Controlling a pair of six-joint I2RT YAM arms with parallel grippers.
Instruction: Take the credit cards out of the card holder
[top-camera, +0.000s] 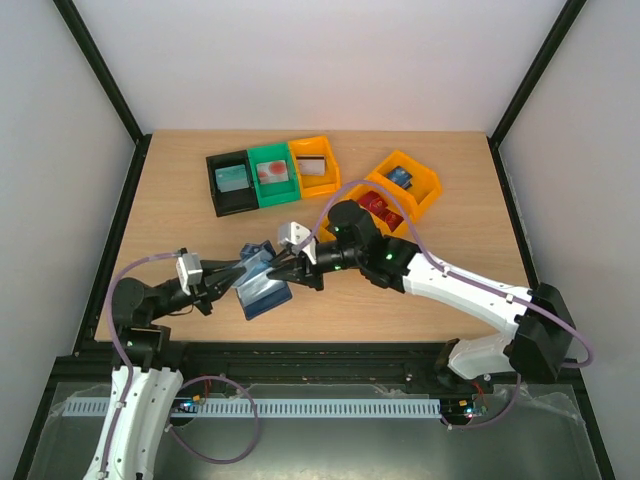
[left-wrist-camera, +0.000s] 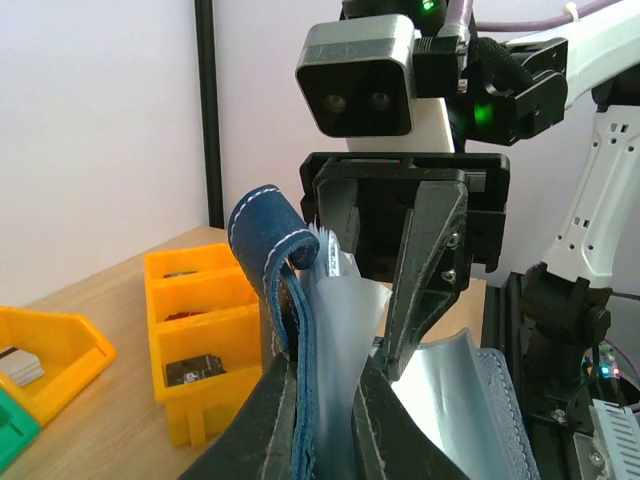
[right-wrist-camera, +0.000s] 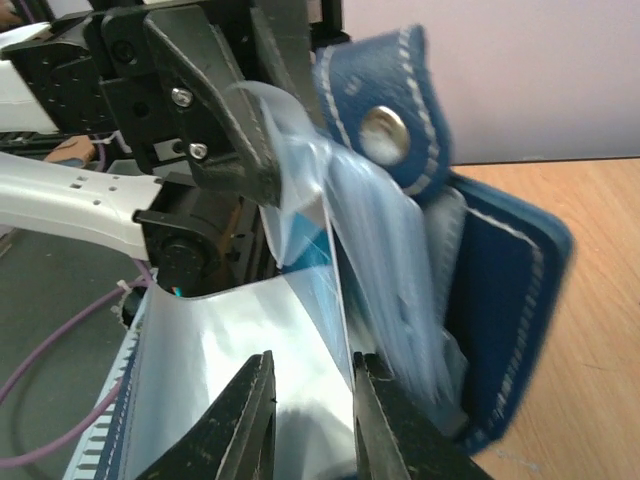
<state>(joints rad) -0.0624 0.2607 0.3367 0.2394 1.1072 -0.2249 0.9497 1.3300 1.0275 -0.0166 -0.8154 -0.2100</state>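
**Clear zones.** Bare table (top-camera: 175, 225) lies along the left side and in the strip between the bin row and the arms.

**Obstructions, far edge.** The black bin (top-camera: 213, 185), green bin (top-camera: 275, 199) and orange bin (top-camera: 315, 143) stand touching in a row. The paired orange bins (top-camera: 428, 188) occupy the far right.

**Obstructions, centre.** The left gripper (top-camera: 245, 268) and right gripper (top-camera: 283, 265) meet at the card holder (top-camera: 268, 297) and block the middle. The right arm (top-camera: 460, 285) spans the near right. Room between the opposing fingers appears minimal, though the right wrist view is partly blurred.
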